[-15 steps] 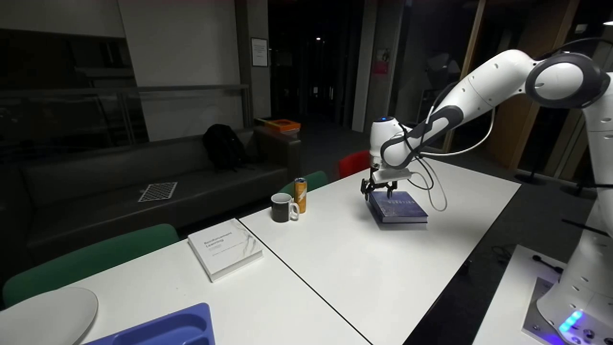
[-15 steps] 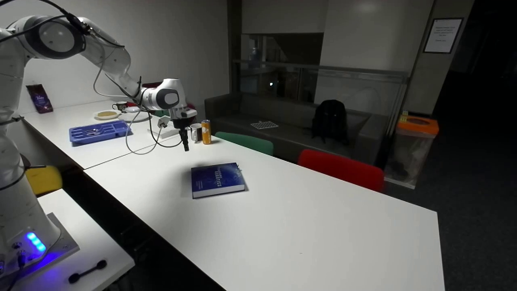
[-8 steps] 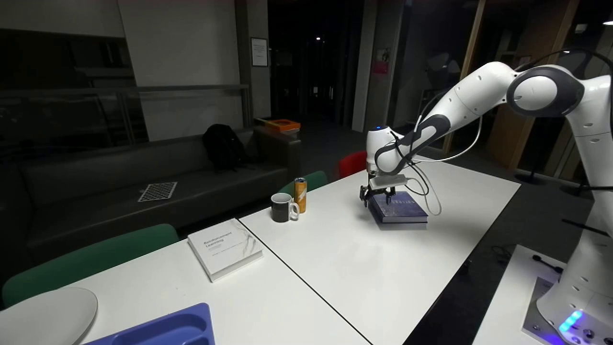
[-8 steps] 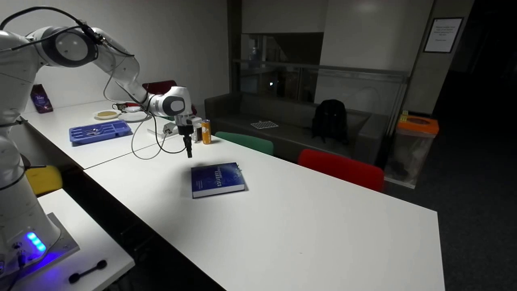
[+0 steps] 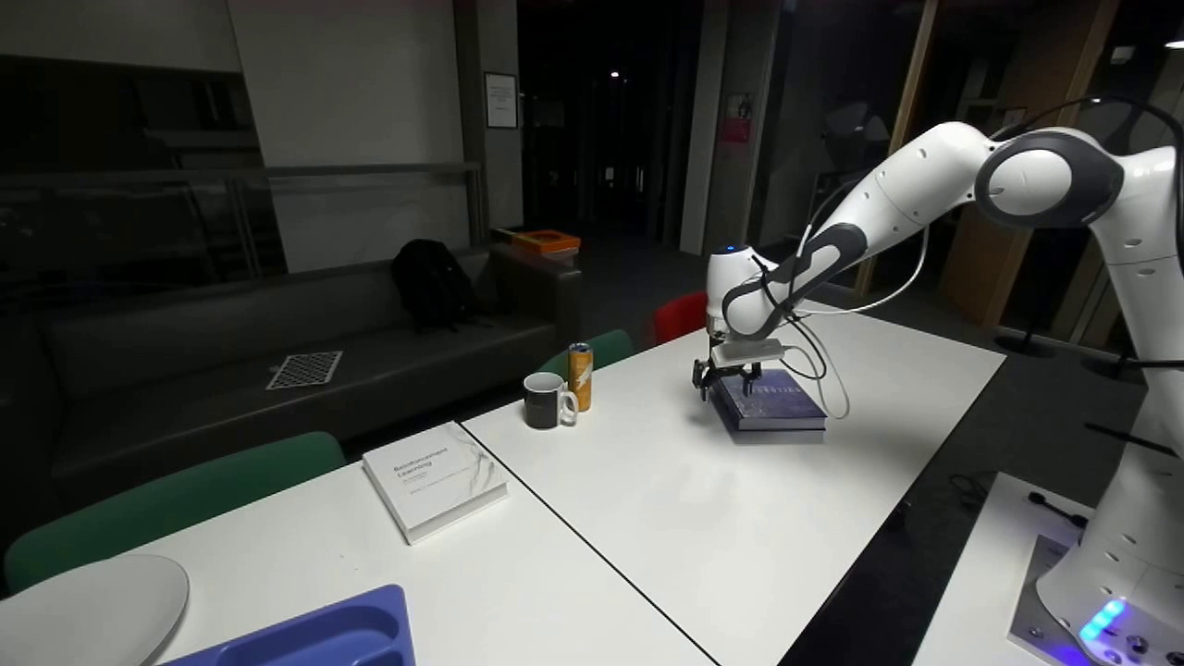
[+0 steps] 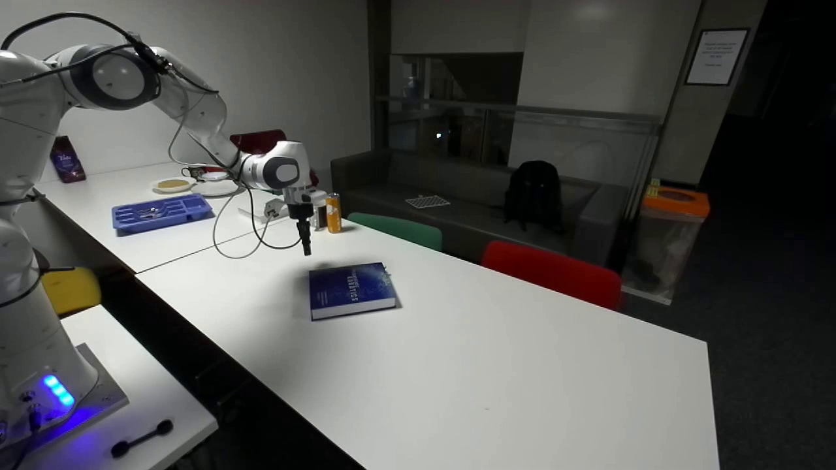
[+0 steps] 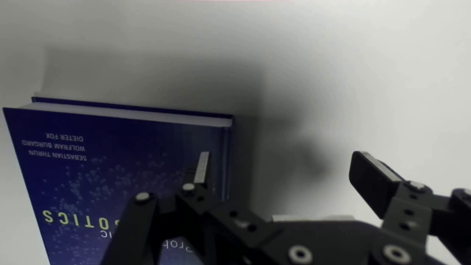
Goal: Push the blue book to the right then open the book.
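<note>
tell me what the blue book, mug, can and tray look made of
The blue book: probably board, its satin-looking cover overhanging whitish paper pages.
The mug: likely glazed ceramic, from its thick white handle.
The can: likely metal with an orange printed finish, judging by its slim drink-can shape.
The tray: seemingly moulded plastic, matte, given its even blue and rounded corners.

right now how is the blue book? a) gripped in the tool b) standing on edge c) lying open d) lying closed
d: the blue book lies flat on the table, its cover shut over the pages, and the open tool holds nothing.
</note>
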Tool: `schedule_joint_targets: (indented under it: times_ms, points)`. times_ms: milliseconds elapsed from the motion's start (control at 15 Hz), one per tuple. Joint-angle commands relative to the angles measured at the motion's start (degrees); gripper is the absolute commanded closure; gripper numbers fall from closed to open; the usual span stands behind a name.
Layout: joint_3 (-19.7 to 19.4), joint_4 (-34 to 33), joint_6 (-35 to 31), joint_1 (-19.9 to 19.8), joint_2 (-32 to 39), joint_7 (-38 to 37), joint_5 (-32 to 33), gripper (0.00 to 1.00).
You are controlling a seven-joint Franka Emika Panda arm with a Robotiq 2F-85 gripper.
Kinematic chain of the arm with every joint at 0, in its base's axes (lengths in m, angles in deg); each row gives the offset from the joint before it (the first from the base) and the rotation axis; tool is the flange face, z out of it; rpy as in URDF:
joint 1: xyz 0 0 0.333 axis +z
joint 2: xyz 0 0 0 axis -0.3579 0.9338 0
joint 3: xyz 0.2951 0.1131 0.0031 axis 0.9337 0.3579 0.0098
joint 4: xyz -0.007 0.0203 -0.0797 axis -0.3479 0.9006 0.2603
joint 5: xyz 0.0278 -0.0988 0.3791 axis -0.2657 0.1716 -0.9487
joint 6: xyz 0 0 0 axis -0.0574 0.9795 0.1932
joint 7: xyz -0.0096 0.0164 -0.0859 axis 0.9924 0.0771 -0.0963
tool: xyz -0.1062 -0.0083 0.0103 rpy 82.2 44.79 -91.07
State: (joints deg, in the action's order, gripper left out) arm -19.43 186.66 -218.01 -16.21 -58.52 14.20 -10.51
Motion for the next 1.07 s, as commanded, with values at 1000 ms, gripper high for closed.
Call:
schedule_joint_targets:
  times_ms: [1000]
  points:
    - [0.04,-0.62,-6.48,-3.88,5.41,11.72,-16.34,0.0]
